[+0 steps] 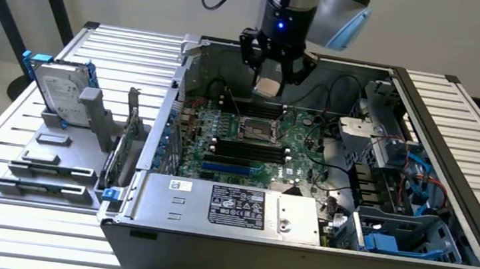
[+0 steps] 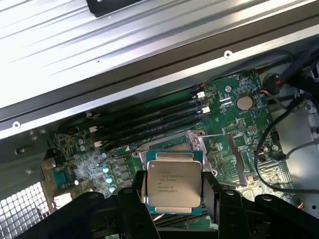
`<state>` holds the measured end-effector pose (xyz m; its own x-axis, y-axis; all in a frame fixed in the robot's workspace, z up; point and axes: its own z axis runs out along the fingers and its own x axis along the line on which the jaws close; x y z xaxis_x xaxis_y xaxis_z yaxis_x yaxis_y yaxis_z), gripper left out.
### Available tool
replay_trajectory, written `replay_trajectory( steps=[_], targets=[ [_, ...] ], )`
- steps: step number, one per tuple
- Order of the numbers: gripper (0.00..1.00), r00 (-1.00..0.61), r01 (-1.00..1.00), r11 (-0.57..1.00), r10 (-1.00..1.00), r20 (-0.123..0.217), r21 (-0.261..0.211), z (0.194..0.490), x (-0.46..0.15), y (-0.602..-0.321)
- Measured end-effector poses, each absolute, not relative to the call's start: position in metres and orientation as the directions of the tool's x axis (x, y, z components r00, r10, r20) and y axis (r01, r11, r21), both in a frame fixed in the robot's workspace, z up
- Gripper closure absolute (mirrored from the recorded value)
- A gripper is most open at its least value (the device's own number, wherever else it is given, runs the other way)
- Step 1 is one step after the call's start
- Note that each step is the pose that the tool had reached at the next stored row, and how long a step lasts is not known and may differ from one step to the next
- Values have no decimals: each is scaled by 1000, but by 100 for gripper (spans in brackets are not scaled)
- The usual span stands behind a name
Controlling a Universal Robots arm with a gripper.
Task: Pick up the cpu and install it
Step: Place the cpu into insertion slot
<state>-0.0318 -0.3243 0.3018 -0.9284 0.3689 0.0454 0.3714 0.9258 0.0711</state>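
My gripper (image 1: pixel 269 84) hangs inside the open computer case, above the far part of the green motherboard (image 1: pixel 296 150). Its black fingers (image 2: pixel 134 191) are shut on the cpu (image 2: pixel 173 183), a small square chip with a dull silver top and printed lettering. In the exterior view the cpu (image 1: pixel 266 87) shows as a pale square between the fingers, well above the board. The open socket (image 1: pixel 255 131) with its metal frame lies below it and a little nearer the front. In the wrist view the socket frame (image 2: pixel 199 137) shows just beyond the chip.
The case walls (image 1: pixel 175 94) enclose the work area. Black memory slots (image 1: pixel 248 150) run beside the socket. A power supply (image 1: pixel 232 206) sits at the front, drive cages and blue cables (image 1: pixel 414 173) on the exterior view's right. A hard drive (image 1: pixel 61 95) stands in grey holders on the left.
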Motion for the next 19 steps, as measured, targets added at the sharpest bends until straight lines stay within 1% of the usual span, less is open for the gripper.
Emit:
replay_trajectory(
  steps=[19],
  targets=[
    [45,-748,663,745,662,45,71,289,-32,-324]
  ],
)
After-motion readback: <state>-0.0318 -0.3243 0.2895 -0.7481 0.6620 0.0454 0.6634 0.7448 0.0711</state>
